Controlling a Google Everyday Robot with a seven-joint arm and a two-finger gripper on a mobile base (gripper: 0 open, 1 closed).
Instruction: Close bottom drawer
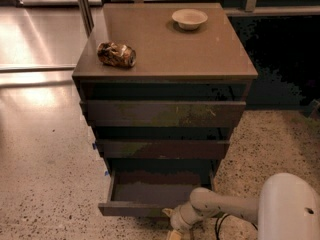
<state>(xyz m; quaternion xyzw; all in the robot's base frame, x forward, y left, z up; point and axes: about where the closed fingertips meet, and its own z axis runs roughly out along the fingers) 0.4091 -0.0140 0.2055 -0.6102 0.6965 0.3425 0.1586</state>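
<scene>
The bottom drawer of the dark brown cabinet stands pulled out, a shallow tray with a flat grey-brown floor and a plain front. Above it are the middle drawer front and the scratched top drawer front, both nearly in. My gripper is at the end of the white arm, low at the bottom edge, right at the drawer's front near its right end. Its tips are cut off by the frame edge.
A crushed can lies on the cabinet top at the left. A white bowl sits at the back right. Speckled floor lies to the left, a metal pole behind, my white base bottom right.
</scene>
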